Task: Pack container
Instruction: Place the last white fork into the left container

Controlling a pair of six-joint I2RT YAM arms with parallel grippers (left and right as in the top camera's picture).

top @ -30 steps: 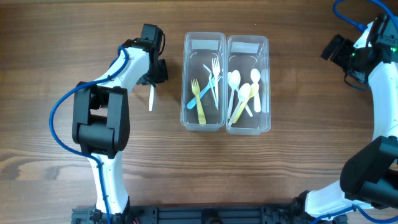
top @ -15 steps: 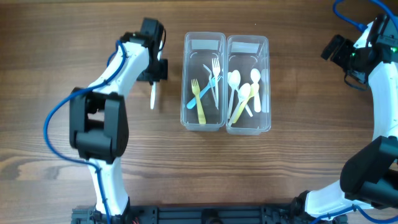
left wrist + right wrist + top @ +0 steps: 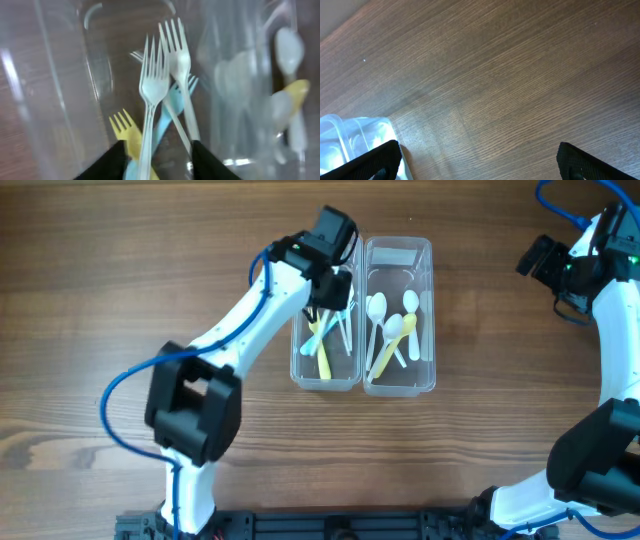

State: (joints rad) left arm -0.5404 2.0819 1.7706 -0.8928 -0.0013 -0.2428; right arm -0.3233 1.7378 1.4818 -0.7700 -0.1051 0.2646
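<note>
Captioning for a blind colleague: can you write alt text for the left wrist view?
A pale fork rises between the dark fingers of the left hand, over a clear container of other forks, white, blue and yellow. A neighbouring container of spoons is blurred at right.

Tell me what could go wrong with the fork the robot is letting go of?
The left pincer is letting go of the white fork, so it might tilt or slip. The forks box already holds a crisscrossed pile, so the new one could land sticking up. The spoons box sits right alongside, so a small drift might drop it in the wrong one.
</note>
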